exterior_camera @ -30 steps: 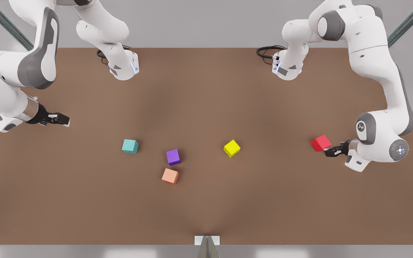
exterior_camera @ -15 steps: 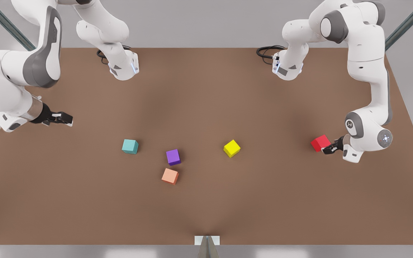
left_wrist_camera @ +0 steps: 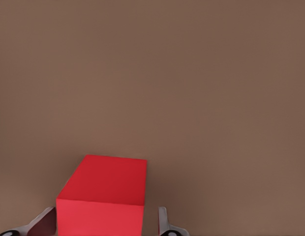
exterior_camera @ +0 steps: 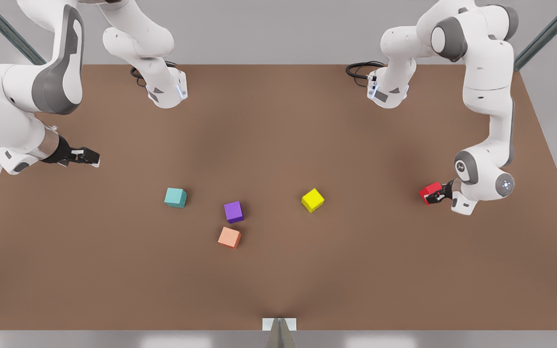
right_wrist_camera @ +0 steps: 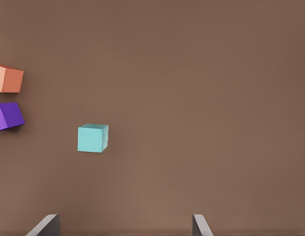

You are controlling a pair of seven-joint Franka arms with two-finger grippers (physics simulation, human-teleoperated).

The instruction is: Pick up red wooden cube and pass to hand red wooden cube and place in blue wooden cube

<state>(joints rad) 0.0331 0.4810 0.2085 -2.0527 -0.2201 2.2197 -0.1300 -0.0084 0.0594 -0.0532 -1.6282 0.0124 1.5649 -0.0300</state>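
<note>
Front view: red wooden cube (exterior_camera: 430,191) btwn left pincer (exterior_camera: 436,196) fingers.

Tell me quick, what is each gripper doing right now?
Left gripper: open, fingers either side of the red wooden cube.
Right gripper: open, holding nothing, waiting.

I work in a simulated robot lab: a bare brown bench (exterior_camera: 278,280) against plain grey walls, my two white arms bolted at its far edge, metal frame struts in the corners, small coloured test cubes scattered about
</note>
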